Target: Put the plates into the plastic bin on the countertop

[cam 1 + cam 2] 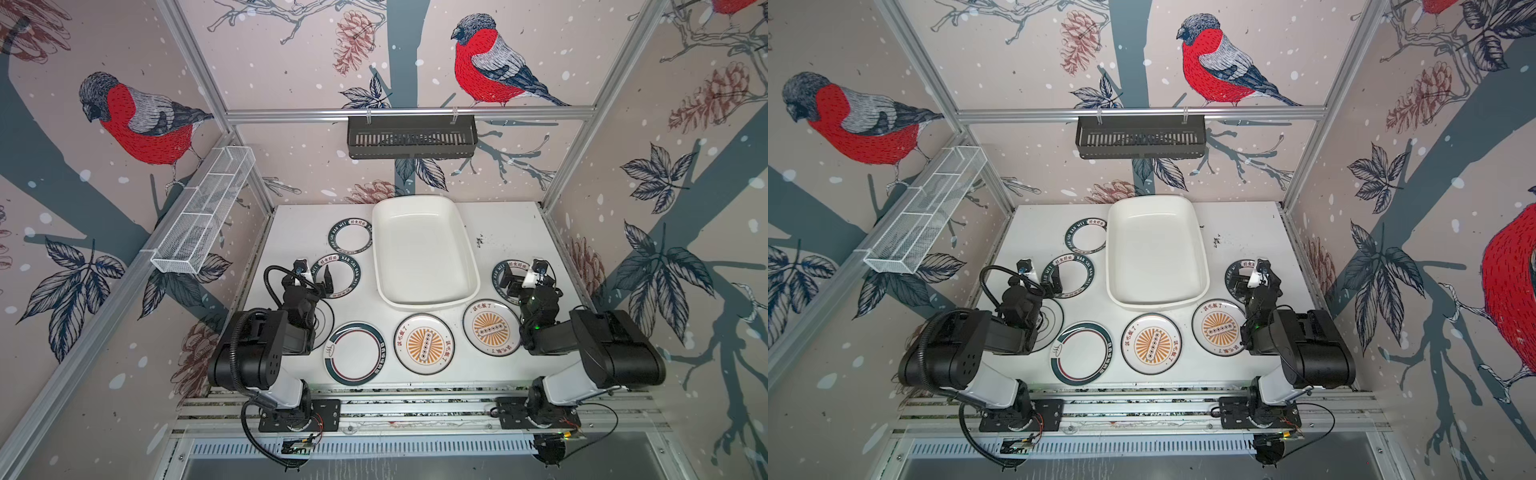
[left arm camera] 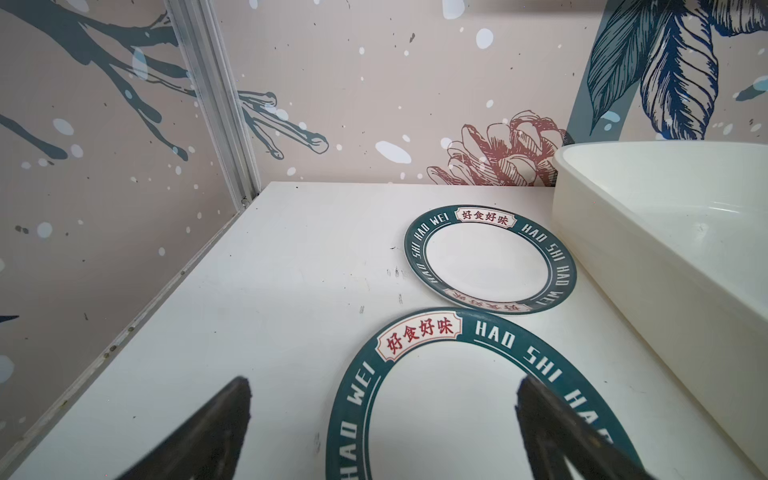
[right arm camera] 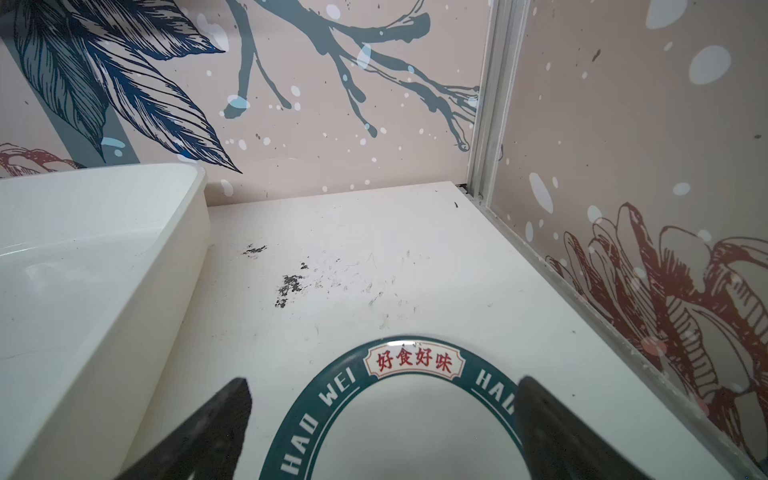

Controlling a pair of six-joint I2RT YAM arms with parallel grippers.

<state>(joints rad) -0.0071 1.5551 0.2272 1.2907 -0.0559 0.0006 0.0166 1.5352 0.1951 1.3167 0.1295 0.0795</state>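
White bin (image 1: 428,306) is empty, so step one: left gripper (image 2: 382,399) and right gripper (image 3: 382,399) hang spread over teal-rimmed plates (image 2: 494,336); next, pinch a rim.

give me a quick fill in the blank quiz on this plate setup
1. The white bin is ____.
2. The number of orange sunburst plates on the table is ____.
3. The left gripper and the right gripper are both ____.

Missing words: empty; two; open
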